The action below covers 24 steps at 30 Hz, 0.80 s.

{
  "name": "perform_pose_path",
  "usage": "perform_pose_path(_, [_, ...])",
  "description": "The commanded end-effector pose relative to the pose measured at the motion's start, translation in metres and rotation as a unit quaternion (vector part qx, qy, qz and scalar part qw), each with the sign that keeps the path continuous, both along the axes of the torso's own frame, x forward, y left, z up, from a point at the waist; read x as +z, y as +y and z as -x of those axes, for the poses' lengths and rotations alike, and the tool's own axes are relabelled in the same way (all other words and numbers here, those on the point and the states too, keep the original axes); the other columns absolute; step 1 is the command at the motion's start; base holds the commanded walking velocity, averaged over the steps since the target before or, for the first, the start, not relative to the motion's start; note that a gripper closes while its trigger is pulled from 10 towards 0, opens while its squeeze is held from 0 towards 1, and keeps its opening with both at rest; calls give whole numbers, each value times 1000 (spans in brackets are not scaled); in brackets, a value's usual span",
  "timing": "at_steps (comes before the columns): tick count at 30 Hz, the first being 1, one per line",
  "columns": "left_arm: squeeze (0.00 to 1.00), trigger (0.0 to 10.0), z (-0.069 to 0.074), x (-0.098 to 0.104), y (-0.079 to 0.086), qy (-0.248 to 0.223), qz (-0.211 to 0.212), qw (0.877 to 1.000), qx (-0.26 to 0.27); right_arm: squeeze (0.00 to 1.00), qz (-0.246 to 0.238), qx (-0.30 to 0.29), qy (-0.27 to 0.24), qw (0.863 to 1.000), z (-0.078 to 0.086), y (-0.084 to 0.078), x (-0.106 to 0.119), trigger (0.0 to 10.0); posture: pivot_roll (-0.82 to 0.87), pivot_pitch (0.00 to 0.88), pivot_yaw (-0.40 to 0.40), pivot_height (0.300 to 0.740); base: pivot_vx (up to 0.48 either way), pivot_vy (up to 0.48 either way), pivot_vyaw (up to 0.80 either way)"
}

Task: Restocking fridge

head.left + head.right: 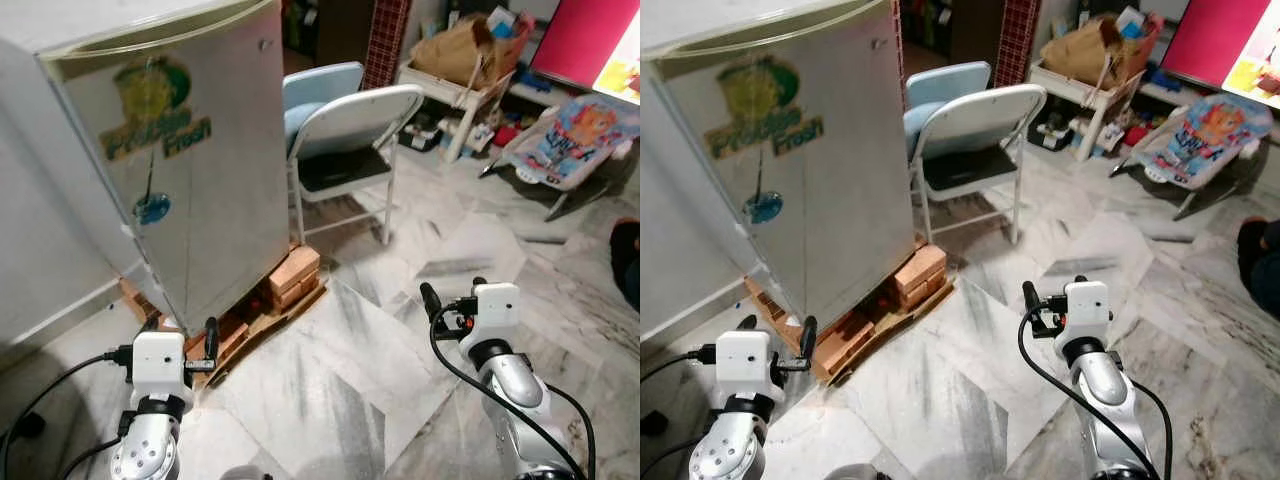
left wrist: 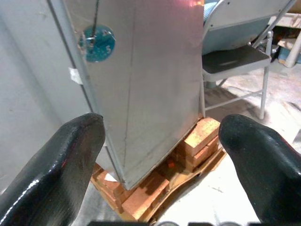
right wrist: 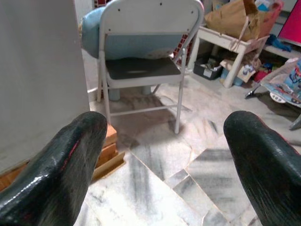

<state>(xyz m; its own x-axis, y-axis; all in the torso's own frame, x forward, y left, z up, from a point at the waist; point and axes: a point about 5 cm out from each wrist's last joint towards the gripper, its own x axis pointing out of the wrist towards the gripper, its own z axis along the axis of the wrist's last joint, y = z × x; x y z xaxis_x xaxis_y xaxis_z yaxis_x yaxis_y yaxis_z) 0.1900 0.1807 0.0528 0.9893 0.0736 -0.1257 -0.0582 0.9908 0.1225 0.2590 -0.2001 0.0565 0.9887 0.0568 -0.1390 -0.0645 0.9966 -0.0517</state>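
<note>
— Where is the fridge now?

— The fridge stands in front of me, a little to my left, its grey door closed. It is lifted on a stack of bricks and a wooden board, which lie on the marble floor. On the door I see a green "Fresh" sticker and, under it, a round blue sticker.

— And your claws?

— My left gripper is low before the bottom corner of the fridge, near the bricks but not touching them. Its two black fingers are wide apart and hold nothing. My right gripper is over the bare floor, well apart from the fridge. Its fingers are also spread, with nothing between them.

— What is beside the fridge?

— A white folding chair stands just beside its right side, with a blue chair behind it. Further to the right are a low white table with a brown paper bag, and a baby bouncer on the floor.
</note>
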Motion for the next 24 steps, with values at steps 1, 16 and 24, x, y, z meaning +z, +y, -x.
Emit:
perform_pose_path(1, [0,10000,-5,6,-1,-10,0,1000,-5,0,2,-8,4,1000,-4,-1,1,10000,52,25,-17,740,0,0,0])
perform_pose_path(16, [0,10000,-11,10,-3,-18,2,1000,-11,0,-21,22,2,1000,-5,18,5,10000,55,40,-28,740,0,362,0])
perform_pose_path(24, [0,10000,-12,10,-4,-18,3,1000,-11,0,8,41,-12,999,-10,22,10,10000,51,42,-27,740,0,478,0])
